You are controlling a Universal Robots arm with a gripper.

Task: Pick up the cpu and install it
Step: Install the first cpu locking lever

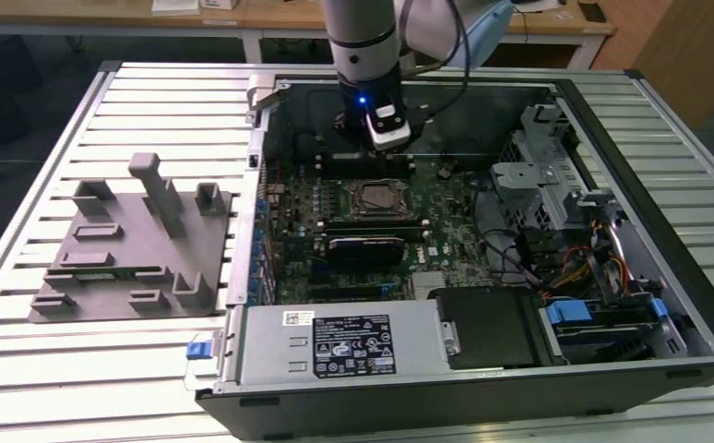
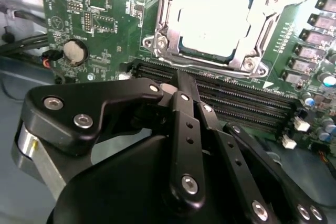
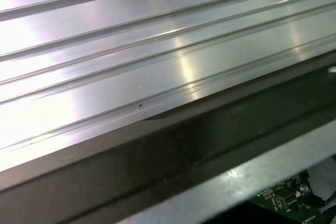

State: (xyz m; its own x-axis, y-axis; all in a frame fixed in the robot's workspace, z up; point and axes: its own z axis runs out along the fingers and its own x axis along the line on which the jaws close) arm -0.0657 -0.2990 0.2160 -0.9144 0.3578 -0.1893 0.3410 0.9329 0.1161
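The cpu [image 2: 215,17], a flat square chip with a shiny pale top, lies inside the metal-framed socket [image 2: 163,19] on the green motherboard in the second wrist view. In the exterior view that socket [image 1: 375,197] sits mid-board in the open computer case. My gripper [image 1: 388,140] hangs over the far part of the board, just behind the socket and apart from it. In the second wrist view its black fingertips [image 2: 180,80] meet over the memory slots [image 2: 236,103], shut with nothing between them.
A grey fixture plate [image 1: 136,249] with upright blocks lies on the slatted table at the exterior view's left. The case holds a power supply [image 1: 332,346] in front and a drive cage with cables [image 1: 566,249] at the right. The case wall [image 3: 157,156] borders the table slats [image 3: 157,51].
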